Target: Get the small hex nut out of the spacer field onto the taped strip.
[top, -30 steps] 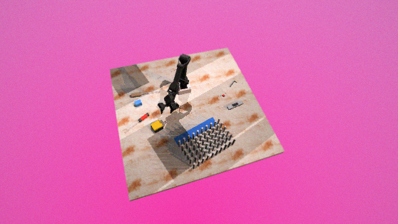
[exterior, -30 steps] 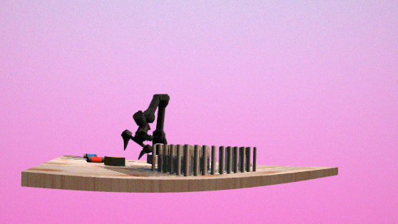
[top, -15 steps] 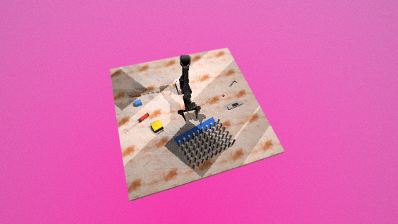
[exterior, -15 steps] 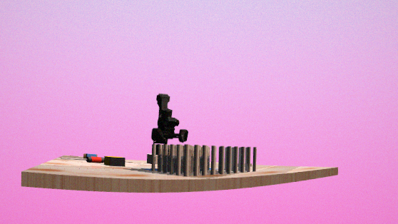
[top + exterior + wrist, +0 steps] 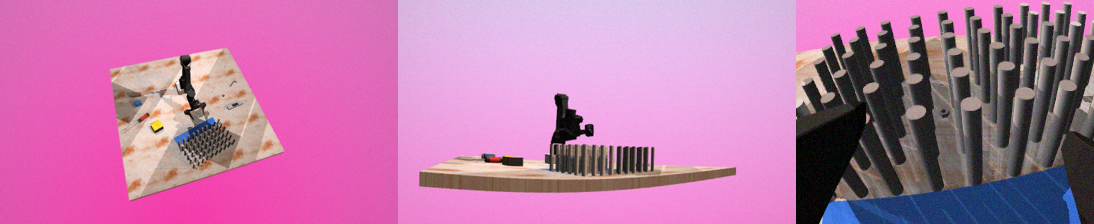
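Note:
The hex nut (image 5: 944,113) is small and dark, lying on the table between spacer columns, beyond the front spacers in the wrist view. The metal spacers (image 5: 585,160) (image 5: 972,145) stand upright in rows. The blue taped strip (image 5: 182,138) (image 5: 946,206) runs along their front. My gripper (image 5: 200,116) (image 5: 970,127) is open and empty, above the strip side of the field, fingers spread wide. A red-handled tool (image 5: 143,117) (image 5: 494,160) with a long thin shaft and a wooden-handled tool (image 5: 135,95) with a long thin shaft lie left of the arm in the top view.
A yellow-topped block (image 5: 157,125) (image 5: 513,161) sits left of the strip; a blue block (image 5: 138,103) lies between the two long tools. Right of the arm lie a grey flat object (image 5: 235,105), an L-shaped piece (image 5: 232,83) and a tiny red object (image 5: 223,95).

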